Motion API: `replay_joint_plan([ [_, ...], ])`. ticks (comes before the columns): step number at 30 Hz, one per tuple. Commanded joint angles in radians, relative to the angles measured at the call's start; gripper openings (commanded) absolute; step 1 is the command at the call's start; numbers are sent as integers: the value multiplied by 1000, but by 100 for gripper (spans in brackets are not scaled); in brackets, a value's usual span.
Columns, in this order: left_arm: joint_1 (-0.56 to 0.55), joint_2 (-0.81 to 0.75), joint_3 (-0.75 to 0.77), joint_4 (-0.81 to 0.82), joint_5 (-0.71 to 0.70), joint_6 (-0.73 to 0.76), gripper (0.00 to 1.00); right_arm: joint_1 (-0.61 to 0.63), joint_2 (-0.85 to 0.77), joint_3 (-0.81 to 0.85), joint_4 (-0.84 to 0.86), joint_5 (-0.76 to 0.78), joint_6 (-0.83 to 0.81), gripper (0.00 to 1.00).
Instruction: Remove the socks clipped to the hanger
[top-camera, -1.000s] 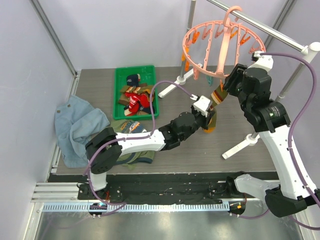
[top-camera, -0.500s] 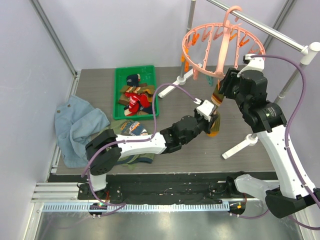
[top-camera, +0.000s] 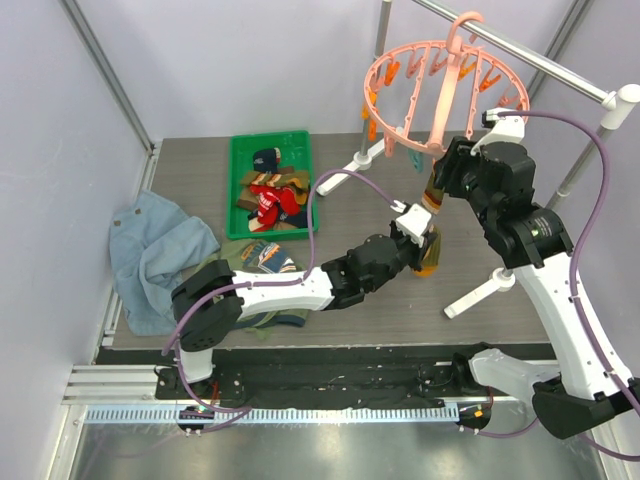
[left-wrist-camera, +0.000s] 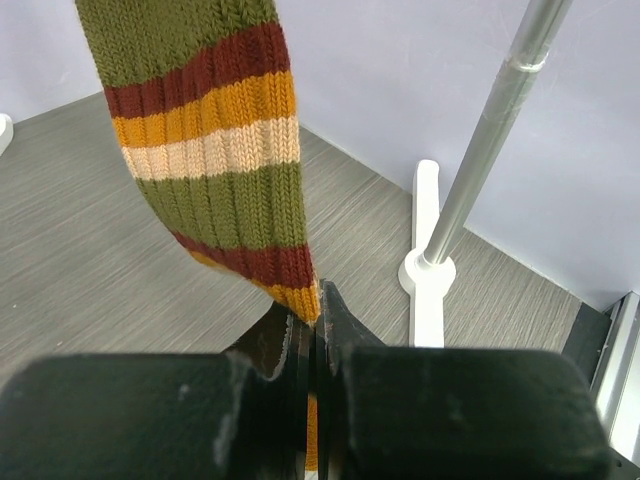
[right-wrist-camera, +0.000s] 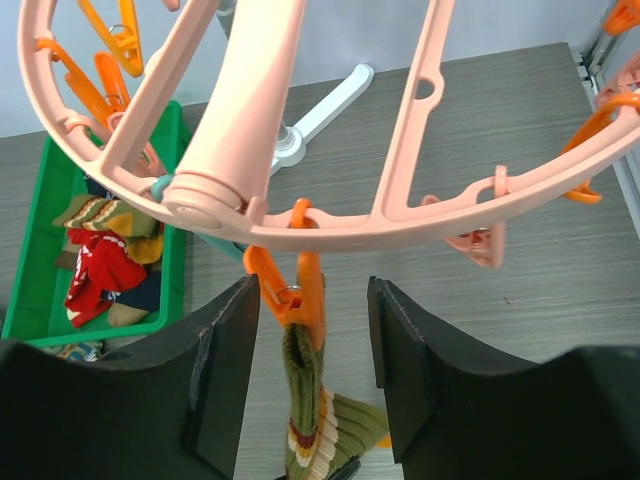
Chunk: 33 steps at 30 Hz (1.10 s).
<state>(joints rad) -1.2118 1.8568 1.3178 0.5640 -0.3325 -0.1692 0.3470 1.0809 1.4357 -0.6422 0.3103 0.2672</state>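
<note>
Olive striped sock (left-wrist-camera: 210, 150) hangs from orange clip (right-wrist-camera: 290, 290) under rim of pink hanger (right-wrist-camera: 430, 225). Hanger hooked on metal rail (top-camera: 560, 72), above surface (top-camera: 400, 300). Left fingers (left-wrist-camera: 270, 345) pressed together on lower orange edge of sock; sock slants down toward them. Right fingers (right-wrist-camera: 225, 370) apart, one on each side of clip, just beside it; contact with clip not clear. Other socks (top-camera: 270, 200) lie in green tray (top-camera: 237, 190), well apart from hanger, at left.

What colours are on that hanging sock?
Olive green sock with maroon, orange and cream stripes; clearest in the left wrist view.
</note>
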Motion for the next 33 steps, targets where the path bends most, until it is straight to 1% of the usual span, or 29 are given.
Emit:
replay_joint_plan([
  [1,-9,-30,35,40,-30,27,0,18,-22,26,41,-10,1,55],
  [6,-17,-28,40,39,-36,34,0,38,-3,37,10,59,3,55],
  [15,-31,-28,49,40,-42,54,0,67,36,54,21,168,10,55],
  [18,-34,-25,54,39,-43,59,0,75,43,48,39,177,10,52],
  [22,-37,-24,55,37,-45,60,0,81,44,42,49,208,18,41],
  [23,-37,-24,57,37,-46,62,0,81,43,39,55,213,20,35],
  [25,-37,-24,55,37,-49,62,0,80,36,32,61,222,18,27],
  [26,-37,-25,54,37,-50,63,0,81,31,28,70,223,18,19],
  [28,-37,-25,52,37,-53,63,0,80,24,19,75,227,21,11],
  [29,-37,-25,51,37,-53,63,0,79,21,17,81,227,20,5],
  [31,-37,-27,47,37,-59,63,0,80,14,12,82,222,21,1],
  [33,-37,-28,44,37,-68,63,0,79,14,9,84,220,24,1],
])
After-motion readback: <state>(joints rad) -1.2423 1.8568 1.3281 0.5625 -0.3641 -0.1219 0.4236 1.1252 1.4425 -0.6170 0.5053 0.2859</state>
